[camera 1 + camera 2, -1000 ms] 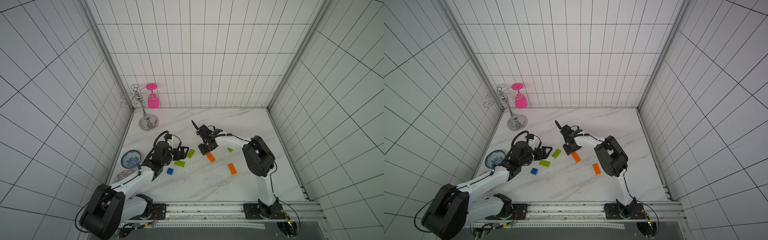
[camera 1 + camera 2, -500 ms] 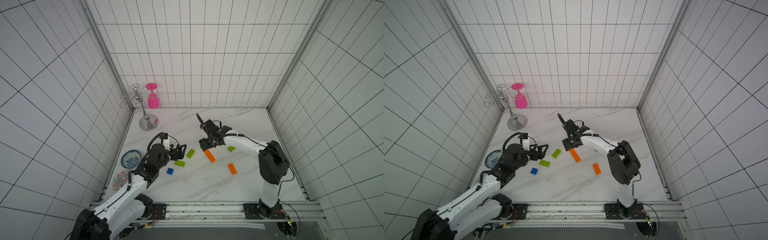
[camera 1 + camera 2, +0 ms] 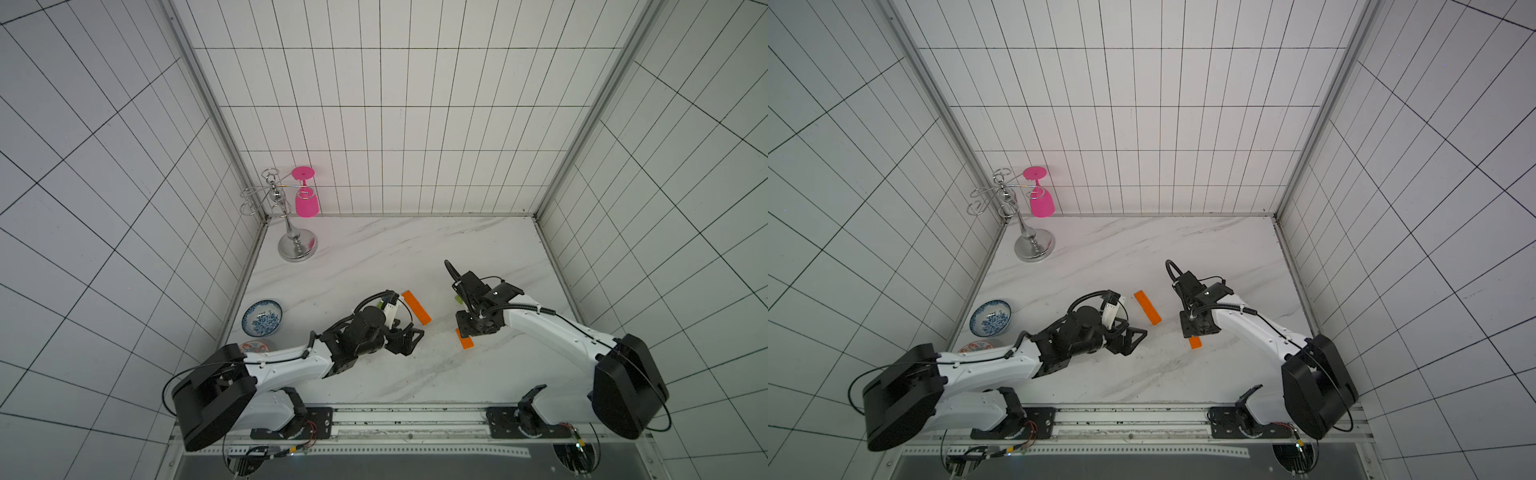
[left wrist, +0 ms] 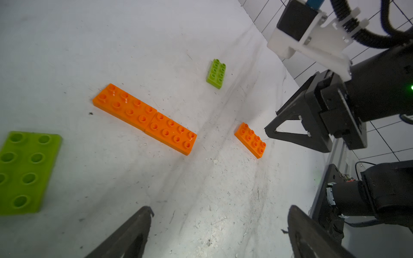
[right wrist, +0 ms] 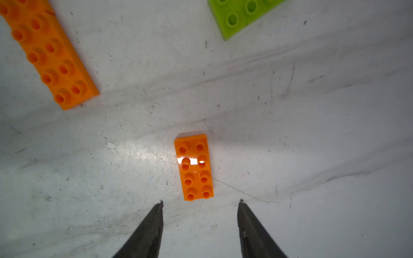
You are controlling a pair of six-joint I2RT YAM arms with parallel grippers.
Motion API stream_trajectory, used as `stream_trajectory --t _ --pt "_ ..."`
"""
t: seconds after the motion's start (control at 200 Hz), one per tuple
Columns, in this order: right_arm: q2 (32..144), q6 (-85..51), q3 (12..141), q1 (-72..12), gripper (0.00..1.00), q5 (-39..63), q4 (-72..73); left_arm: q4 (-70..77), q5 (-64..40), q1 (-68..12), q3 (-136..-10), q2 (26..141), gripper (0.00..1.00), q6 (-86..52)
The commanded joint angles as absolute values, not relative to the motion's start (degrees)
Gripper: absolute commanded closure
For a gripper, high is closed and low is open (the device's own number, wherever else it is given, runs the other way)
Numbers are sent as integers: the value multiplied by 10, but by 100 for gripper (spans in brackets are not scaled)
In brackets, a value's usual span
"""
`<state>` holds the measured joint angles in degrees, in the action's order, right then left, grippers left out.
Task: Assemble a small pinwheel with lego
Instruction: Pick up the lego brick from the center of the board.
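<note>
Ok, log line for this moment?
left jaws open, empty; right jaws open, lone orange brick just ahead; two orange bricks end to end; green bricks loose

Top cams: high, looking down on whole worktop [image 3: 415,249]. Wrist cams: close, low; both show short orange brick [image 4: 250,140].

- A blue-and-white patterned bowl [image 3: 262,318] sits on the marble tabletop [image 3: 395,249], well to the left of the left claw [image 3: 411,341].
- A small red-patterned dish [image 3: 255,346], only partly in view, lies just beside the bowl, also well left of the claw.
- A chrome glass rack [image 3: 297,245] stands far beyond the claw, in the back-left corner.
- A pink wine glass [image 3: 306,201] hangs upside down from it.
</note>
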<state>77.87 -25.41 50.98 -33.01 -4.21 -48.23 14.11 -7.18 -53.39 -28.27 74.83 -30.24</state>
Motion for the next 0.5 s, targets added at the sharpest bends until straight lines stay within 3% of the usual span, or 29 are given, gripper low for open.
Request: stream_trajectory --t 0.0,0.065,0.295,0.495 --pt "778 -276 470 -316 42 4 -485 197 -87 -549 -283 770 5 -325" --pt "793 -276 461 -311 36 20 -468 197 -86 -549 -283 777 5 -325" --pt "836 -259 458 -297 37 35 -423 175 -67 -549 -287 764 5 -315" --pt "870 -254 463 -297 47 11 -423 155 -32 -548 -276 741 5 -325"
